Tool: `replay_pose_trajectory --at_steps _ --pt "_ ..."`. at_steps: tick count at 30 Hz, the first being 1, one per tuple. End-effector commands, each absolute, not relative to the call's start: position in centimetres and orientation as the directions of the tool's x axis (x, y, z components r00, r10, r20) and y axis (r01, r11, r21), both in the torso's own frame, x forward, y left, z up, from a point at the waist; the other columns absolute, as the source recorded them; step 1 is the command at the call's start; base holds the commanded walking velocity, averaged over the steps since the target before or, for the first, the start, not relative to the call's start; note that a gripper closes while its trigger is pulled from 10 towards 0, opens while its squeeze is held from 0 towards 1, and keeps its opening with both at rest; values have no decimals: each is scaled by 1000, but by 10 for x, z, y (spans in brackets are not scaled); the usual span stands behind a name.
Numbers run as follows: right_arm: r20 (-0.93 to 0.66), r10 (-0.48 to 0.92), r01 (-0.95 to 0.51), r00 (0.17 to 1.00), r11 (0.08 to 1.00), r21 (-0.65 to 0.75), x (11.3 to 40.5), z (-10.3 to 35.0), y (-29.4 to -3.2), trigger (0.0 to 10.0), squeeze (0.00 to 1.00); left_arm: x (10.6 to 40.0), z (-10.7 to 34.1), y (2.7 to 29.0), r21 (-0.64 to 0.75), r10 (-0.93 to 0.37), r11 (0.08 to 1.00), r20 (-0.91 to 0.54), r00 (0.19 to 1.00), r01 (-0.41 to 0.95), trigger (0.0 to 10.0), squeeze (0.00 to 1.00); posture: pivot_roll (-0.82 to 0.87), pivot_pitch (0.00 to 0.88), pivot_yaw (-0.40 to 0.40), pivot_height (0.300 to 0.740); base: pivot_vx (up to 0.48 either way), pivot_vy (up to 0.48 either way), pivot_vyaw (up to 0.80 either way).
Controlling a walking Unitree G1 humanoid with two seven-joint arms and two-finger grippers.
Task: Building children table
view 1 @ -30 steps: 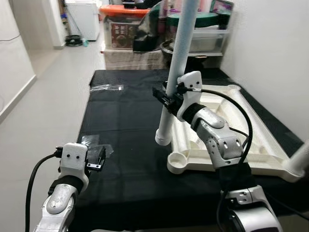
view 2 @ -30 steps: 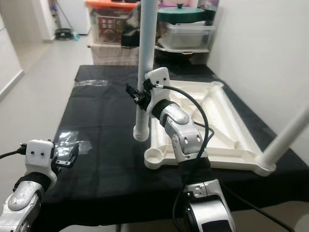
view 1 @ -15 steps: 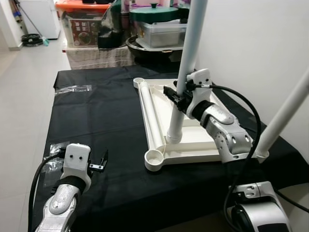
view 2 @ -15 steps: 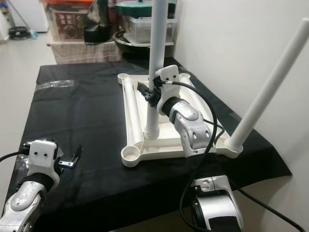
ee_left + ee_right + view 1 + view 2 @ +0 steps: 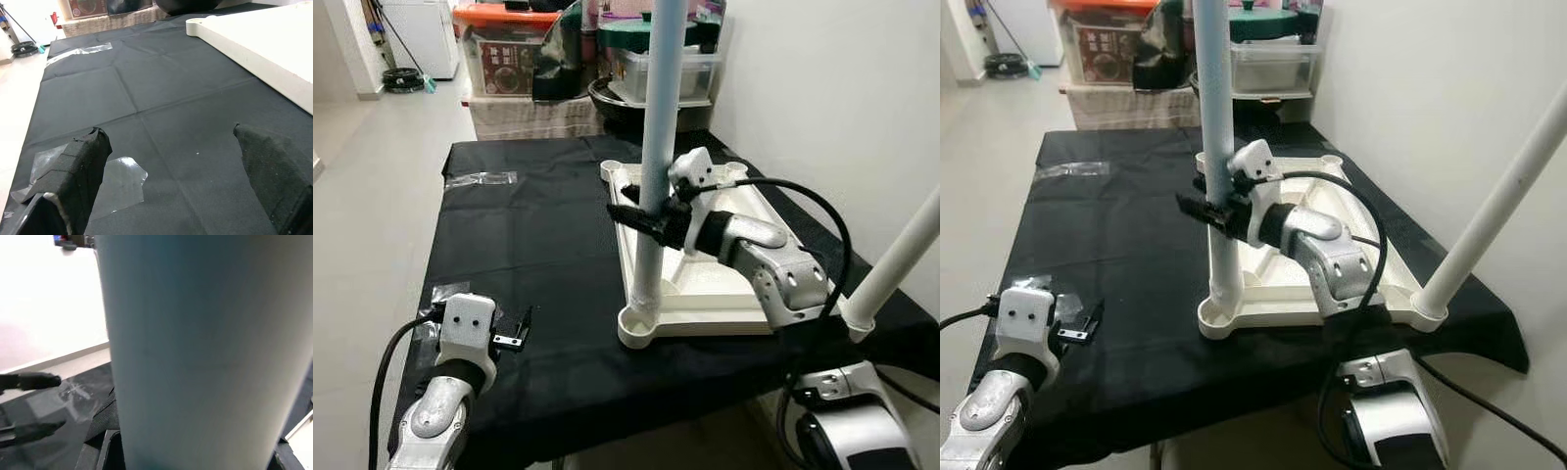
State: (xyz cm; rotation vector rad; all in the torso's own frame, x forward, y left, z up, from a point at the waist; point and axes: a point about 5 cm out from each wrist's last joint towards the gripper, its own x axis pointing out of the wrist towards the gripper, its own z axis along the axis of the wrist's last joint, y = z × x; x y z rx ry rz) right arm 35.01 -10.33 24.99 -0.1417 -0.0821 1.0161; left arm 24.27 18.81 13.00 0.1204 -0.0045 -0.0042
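Standing leg: white table leg (image 5: pixel 658 147) upright, its foot in the near corner socket (image 5: pixel 636 326) of the upturned white tabletop (image 5: pixel 720 284).
Right gripper (image 5: pixel 628 217): black fingers clamped around that leg partway up the shaft.
Second leg (image 5: pixel 901 257): already seated in the other near corner, leaning away to the right.
Tabletop position: lying on the black cloth (image 5: pixel 529 255), towards its right side.
Left gripper (image 5: pixel 171 171): fingers spread apart, holding nothing, low over the cloth's near left edge.
Tape: clear strips stuck (image 5: pixel 480 179) on the cloth; one (image 5: pixel 117 178) near the left gripper.
Background: storage bins (image 5: pixel 514 54) beyond the table.
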Motion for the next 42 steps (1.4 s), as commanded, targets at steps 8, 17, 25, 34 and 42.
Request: replay_pose_trajectory --at_steps 8,17,25,34,42 --pt "-46 891 -885 451 440 -153 342 235 -106 10000 0 239 126 187 116 -11 993 -7 1000 12 10000 0 69 0 -76 740 0 0 0" --pt "-57 900 -897 432 422 -129 344 231 -102 10000 0 240 127 186 109 -13 994 -6 1000 14 10000 0 75 0 -85 740 0 0 0" --pt "-62 929 -927 364 355 -120 335 231 -90 10000 0 239 125 185 102 -7 995 -11 1000 8 10000 0 74 0 -91 740 0 0 0" --pt "-73 943 -944 326 320 -80 325 222 -85 10000 0 239 123 186 97 0 995 -15 1000 2 10000 0 70 0 -91 740 0 0 0" --pt "-108 878 -881 467 472 27 340 205 -94 10000 0 240 122 185 95 -4 995 -21 1000 6 10000 0 66 0 -87 740 0 0 0"
